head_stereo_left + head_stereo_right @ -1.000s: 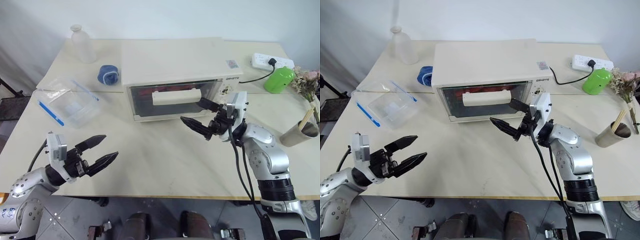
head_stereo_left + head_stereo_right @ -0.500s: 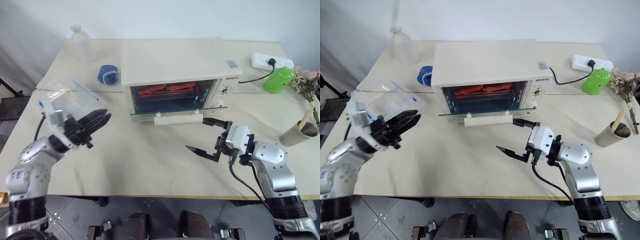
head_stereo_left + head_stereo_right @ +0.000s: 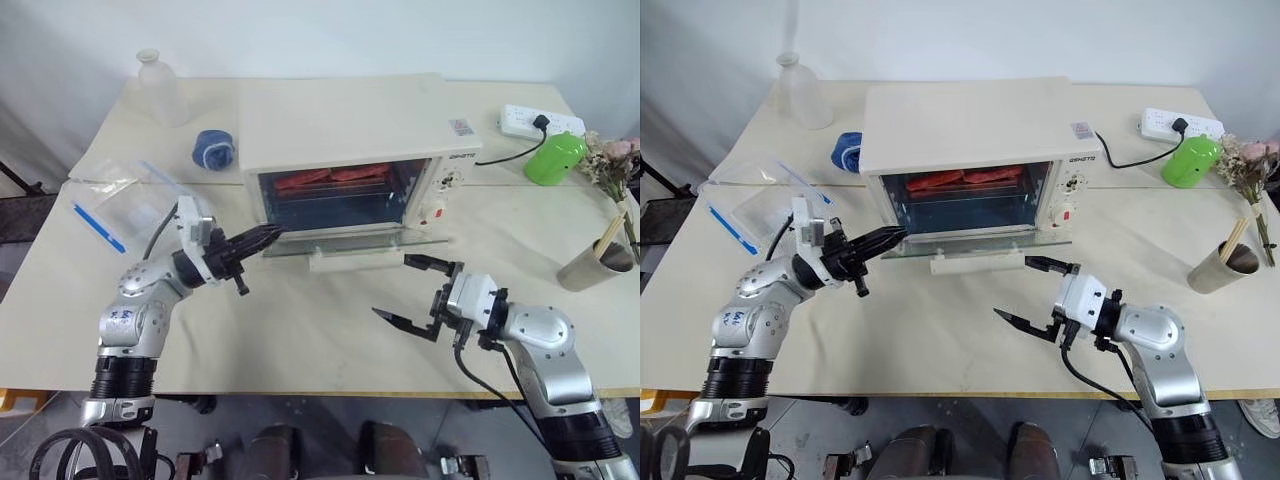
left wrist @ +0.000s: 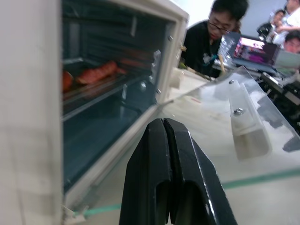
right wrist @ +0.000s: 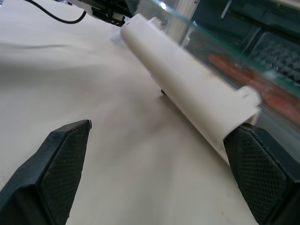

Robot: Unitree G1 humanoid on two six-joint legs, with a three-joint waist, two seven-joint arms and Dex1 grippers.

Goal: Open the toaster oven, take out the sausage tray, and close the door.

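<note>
The door (image 3: 345, 243) hangs open, the sausage tray (image 3: 330, 180) sits inside; my left claw (image 3: 268, 235) pinched together, right claw (image 3: 415, 290) spread.

toaster oven (image 3: 970, 130) with lowered door (image 3: 975, 243)

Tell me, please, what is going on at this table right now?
A two-armed robot is getting a tray of sausages out of an oven. The door hangs open at a slant. The left claw, shut and empty, points at the door's left corner. The right claw is open, in front of the door, holding nothing.
</note>
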